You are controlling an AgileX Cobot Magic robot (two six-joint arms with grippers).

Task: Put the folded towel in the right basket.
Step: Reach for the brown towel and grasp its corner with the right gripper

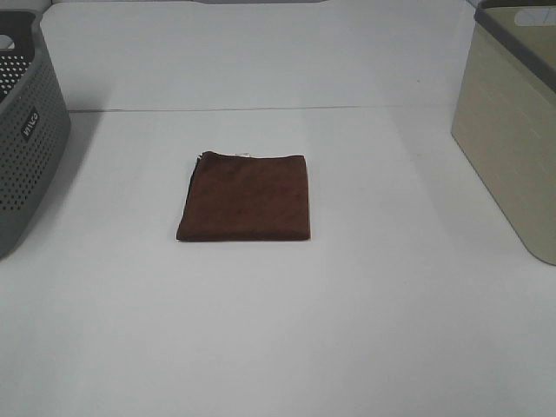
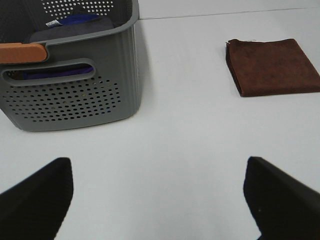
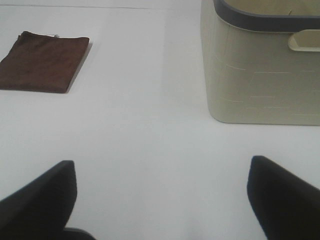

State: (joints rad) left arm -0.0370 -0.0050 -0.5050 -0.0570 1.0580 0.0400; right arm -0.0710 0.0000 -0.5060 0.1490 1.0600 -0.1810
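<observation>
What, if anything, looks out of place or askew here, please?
Nothing stands out: the folded towel lies flat on the table, and the grey basket and beige basket both stand upright either side of it.

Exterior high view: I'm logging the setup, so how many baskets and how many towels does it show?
Baskets: 2, the grey basket and the beige basket
Folded towels: 1, the brown towel
Total: 3

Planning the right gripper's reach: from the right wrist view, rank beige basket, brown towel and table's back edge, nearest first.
1. beige basket, at the table's right.
2. brown towel, mid-table.
3. table's back edge, beyond both.
</observation>
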